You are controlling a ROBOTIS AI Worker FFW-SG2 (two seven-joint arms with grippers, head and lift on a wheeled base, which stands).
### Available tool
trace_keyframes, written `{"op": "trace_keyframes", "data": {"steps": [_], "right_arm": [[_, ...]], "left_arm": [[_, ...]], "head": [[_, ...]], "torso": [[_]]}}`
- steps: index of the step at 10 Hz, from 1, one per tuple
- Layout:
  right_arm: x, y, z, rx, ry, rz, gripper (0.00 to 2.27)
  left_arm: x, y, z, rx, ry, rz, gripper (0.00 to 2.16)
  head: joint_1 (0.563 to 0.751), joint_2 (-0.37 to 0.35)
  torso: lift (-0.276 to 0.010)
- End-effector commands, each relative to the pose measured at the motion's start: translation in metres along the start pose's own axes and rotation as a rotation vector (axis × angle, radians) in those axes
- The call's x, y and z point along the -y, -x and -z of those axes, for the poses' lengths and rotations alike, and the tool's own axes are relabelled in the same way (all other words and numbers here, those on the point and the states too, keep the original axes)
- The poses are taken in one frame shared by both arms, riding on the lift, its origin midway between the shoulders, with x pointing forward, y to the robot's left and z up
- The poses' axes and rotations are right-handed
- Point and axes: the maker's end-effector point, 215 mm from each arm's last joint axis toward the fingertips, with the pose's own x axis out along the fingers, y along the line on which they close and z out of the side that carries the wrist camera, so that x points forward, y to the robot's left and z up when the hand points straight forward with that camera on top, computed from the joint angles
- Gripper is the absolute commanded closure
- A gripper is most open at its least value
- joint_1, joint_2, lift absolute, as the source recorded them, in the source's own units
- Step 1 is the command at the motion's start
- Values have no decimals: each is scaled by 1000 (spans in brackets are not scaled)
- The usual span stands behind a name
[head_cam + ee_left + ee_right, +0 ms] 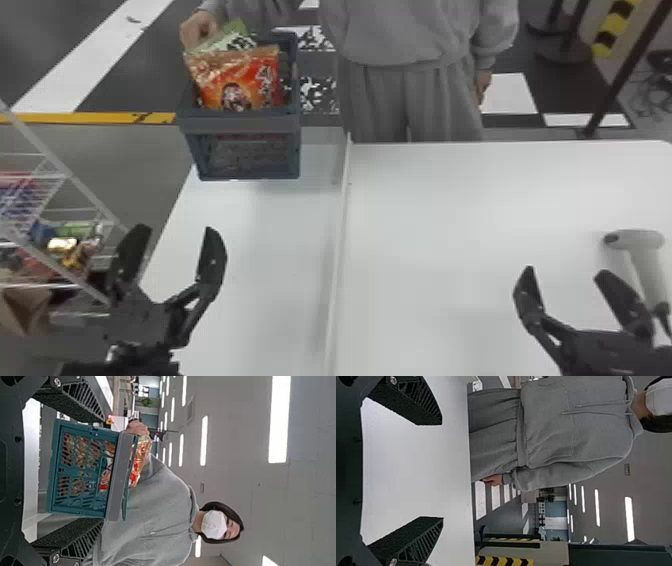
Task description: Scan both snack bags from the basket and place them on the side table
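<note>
Evidently both snack bags sit upright in the dark basket [240,122] held up over the far left of the white table [450,200]: the orange-red bag [255,82] in front, the green bag [231,37] behind it. The basket's near wall stands between them and the left gripper [176,230], whose jaws are spread and grasp nothing. A person's hand [197,29] is at the basket's far left, right by the green bag. Left of that gripper a white wire rack [75,178] crowds the table's side, with colourful packets [75,245] on its shelves and a brown carton [25,307] below. A low white ridge [342,220] runs lengthwise between the basket's side and the wider right-hand surface. Over that surface is the right gripper [565,272], its jaws likewise parted and empty. The pale scanner [637,240] lies near it, toward the table's right, its handle partly hidden behind the outer finger.
</note>
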Motion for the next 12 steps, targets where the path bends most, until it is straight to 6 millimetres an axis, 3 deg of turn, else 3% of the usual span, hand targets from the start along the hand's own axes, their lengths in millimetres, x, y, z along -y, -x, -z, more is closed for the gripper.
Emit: {"op": "trace_keyframes", "data": {"steps": [1, 12], "right_arm": [[0, 0, -1, 5, -1, 1, 66], [0, 1, 0, 2, -1, 1, 66]], "left_arm": [[1, 0, 0, 0, 1, 0, 107], [3, -1, 1, 0, 4, 5, 107]], "head": [[695, 133], [695, 129]], "torso": [[-75], [-75]]}}
